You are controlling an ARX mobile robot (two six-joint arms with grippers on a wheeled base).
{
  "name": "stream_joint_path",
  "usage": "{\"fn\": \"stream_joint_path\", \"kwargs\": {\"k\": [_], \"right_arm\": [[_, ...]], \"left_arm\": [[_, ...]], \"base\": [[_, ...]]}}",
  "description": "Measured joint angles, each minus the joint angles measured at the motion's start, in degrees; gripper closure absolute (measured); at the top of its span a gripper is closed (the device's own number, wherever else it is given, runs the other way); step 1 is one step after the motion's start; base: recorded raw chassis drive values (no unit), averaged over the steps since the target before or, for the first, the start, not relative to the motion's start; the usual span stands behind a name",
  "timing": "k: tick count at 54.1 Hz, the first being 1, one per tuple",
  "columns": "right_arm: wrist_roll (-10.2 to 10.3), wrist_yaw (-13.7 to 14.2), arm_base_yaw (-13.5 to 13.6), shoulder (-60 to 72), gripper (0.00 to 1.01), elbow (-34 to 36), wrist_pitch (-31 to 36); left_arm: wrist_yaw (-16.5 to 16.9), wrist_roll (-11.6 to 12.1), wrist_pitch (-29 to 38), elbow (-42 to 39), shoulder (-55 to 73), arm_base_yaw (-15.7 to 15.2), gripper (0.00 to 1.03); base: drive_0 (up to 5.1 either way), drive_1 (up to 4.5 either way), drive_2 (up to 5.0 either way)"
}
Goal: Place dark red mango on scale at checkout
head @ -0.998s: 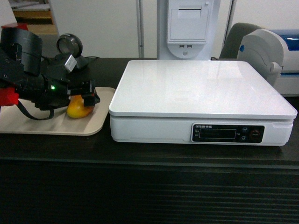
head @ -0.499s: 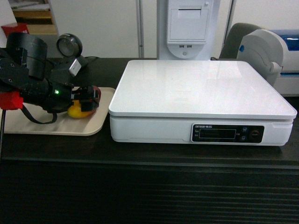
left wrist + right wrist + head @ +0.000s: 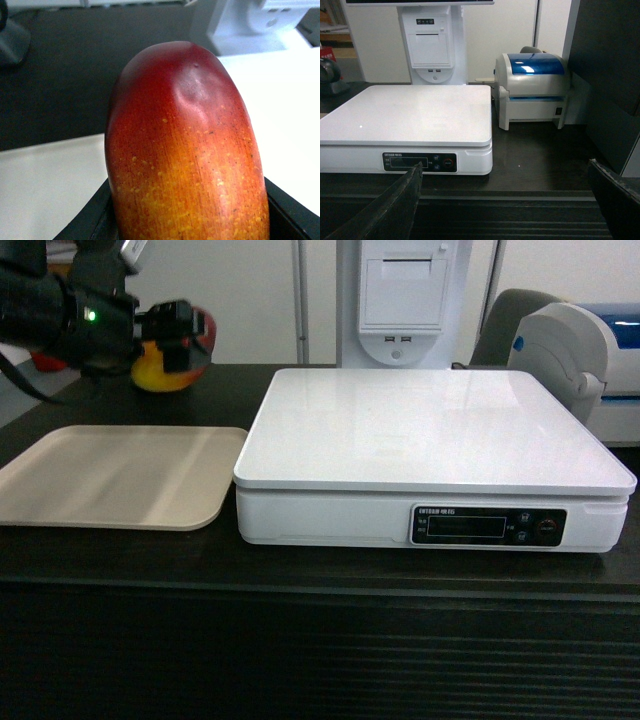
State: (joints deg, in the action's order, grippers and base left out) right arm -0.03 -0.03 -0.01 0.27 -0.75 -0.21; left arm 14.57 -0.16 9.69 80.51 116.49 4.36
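Mango [image 3: 168, 368] held aloft in left pincer [image 3: 178, 336] — left of scale [image 3: 430, 455].

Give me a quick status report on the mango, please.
Left gripper shut on dark red mango, held above the counter. Right gripper open, empty. Scale platform bare.

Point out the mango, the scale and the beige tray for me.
dark red mango [image 3: 165, 372]: head view, yellow-orange underside below the left gripper.
scale [image 3: 430, 425]: head view, middle of the white platform.
beige tray [image 3: 120, 475]: head view, bare centre of its flat surface.
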Motion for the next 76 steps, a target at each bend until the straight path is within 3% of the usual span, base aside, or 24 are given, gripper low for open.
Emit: {"fn": "stream_joint_path", "kwargs": {"k": [8,14,16,17,20,36,49,76], "right_arm": [[0.00,0.00,0.00,0.00,0.03,0.00,0.00],[0.00,0.00,0.00,0.00,0.03,0.00,0.00],[0.00,0.00,0.00,0.00,0.03,0.00,0.00],[0.00,0.00,0.00,0.00,0.03,0.00,0.00],[0.00,0.02,0.00,0.00,0.03,0.00,0.00],[0.00,0.00,0.00,0.00,0.03,0.00,0.00],[0.00,0.02,0.00,0.00,0.03,0.00,-0.02],[0.00,0.02,0.00,0.00,0.03,0.00,0.00]], "left_arm": [[-0.39,-3.13,-1.18,1.66,-1.90,5.68,0.43],[-1.42,-7.34,-2.38,3.08,-1.90,9.88,0.43],[-1.79,-7.72,-2.51,3.32,-1.90,10.60,0.43],[-2.14,-8.70,-2.62,3.61,-1.90,11.37,0.43],[-5.33,-13.84,-4.39,7.13,-1.18,17.73,0.43],[-10.54,-20.35,-8.81,13.51,6.47,24.96,0.43],[-15.56,-20.13,-10.43,18.69,11.10,27.43,0.43],[-15.87,-11.63,-14.60,23.47,16.35,29.59,0.43]], "base": [[0.0,0.00,0.0],[0.0,0.00,0.0],[0.0,0.00,0.0],[0.0,0.00,0.0],[0.0,0.00,0.0],[0.0,0.00,0.0],[0.0,0.00,0.0],[0.0,0.00,0.0]]}}
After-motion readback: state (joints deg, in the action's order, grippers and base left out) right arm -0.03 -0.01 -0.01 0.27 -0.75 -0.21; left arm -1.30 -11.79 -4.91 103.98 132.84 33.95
